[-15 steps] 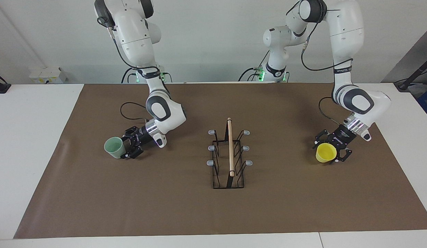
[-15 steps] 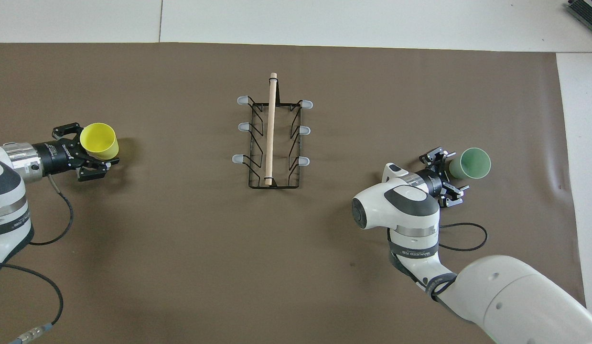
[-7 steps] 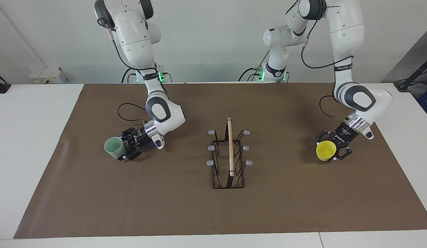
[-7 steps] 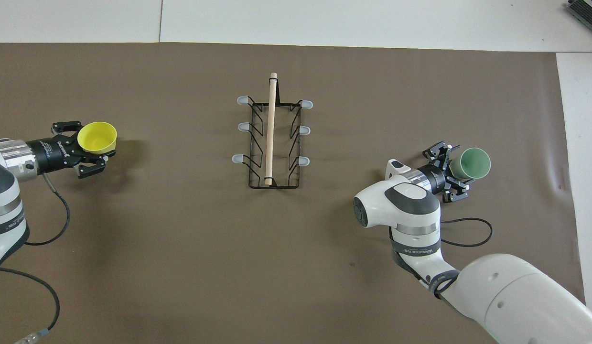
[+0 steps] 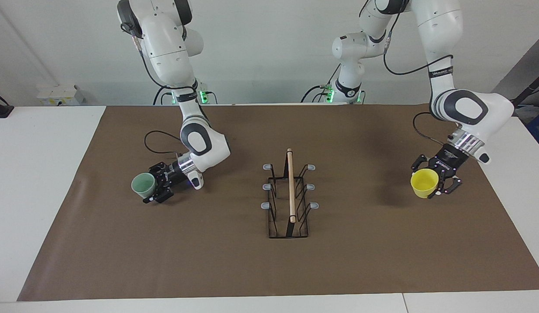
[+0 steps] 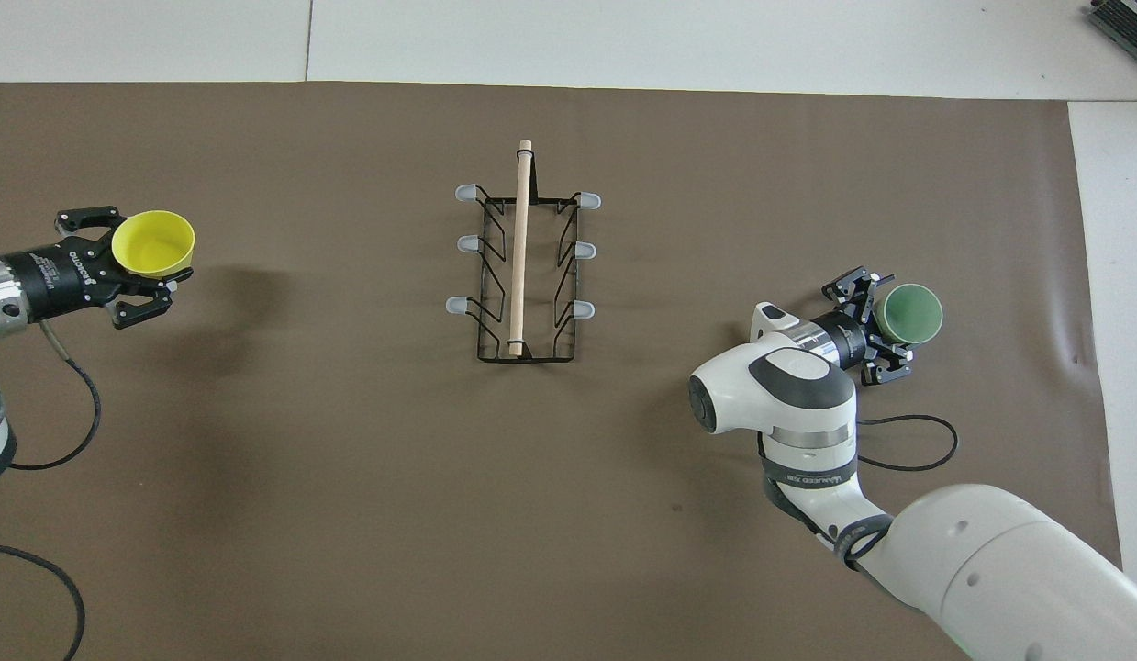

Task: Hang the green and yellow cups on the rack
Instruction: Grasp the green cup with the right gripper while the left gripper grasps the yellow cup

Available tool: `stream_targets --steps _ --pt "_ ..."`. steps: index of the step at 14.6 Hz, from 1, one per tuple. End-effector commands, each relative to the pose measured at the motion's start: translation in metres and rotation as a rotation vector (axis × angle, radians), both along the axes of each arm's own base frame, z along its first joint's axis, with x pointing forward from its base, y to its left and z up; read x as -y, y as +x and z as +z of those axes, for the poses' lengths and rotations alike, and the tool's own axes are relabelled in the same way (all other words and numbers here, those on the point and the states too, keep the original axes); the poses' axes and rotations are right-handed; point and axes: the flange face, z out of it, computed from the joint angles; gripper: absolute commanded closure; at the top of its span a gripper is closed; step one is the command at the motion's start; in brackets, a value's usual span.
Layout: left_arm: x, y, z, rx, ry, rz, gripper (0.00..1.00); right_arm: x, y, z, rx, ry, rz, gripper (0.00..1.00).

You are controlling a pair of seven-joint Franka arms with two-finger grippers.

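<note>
Yellow tapered plastic cup (image 5: 424, 182) clamped in left end effector (image 5: 431, 187), raised over brown-covered counter (image 5: 208, 261) at nine o'clock of black wire rack with wooden dowel (image 5: 291, 195), twelve pointing away from the robots. Pale mint-green plastic cup (image 5: 143, 184) at three o'clock, resting on counter, right end effector (image 5: 155, 188) at it, clamped or not impossible to tell. Confirm that hold before lifting; then tip each mouth over a peg.

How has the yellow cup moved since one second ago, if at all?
Yes. The yellow cup, held by the left gripper, has risen off the mat and gone away from the rack, toward the left arm's table end.
</note>
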Motion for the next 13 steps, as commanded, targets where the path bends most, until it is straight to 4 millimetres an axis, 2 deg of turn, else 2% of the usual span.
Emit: stream_targets --steps 1,4,6,8,10,13 --pt "0.001 0.007 0.033 0.037 0.092 -0.074 1.00 0.002 0.000 0.001 0.019 -0.011 0.015 1.00" --pt "0.006 0.014 0.061 0.040 0.204 -0.207 1.00 -0.003 0.010 0.013 0.040 0.004 0.007 1.00" --pt "0.010 0.021 0.082 0.050 0.265 -0.262 1.00 -0.011 0.024 0.037 0.085 0.074 -0.068 1.00" --pt "0.024 0.027 0.094 0.063 0.367 -0.335 1.00 -0.025 0.041 0.062 0.123 0.163 -0.145 1.00" --pt "0.036 0.032 0.110 0.071 0.437 -0.392 1.00 -0.032 0.049 0.096 0.157 0.252 -0.217 1.00" --pt "0.058 0.033 0.117 0.069 0.522 -0.465 1.00 -0.026 0.052 0.161 0.202 0.444 -0.363 1.00"
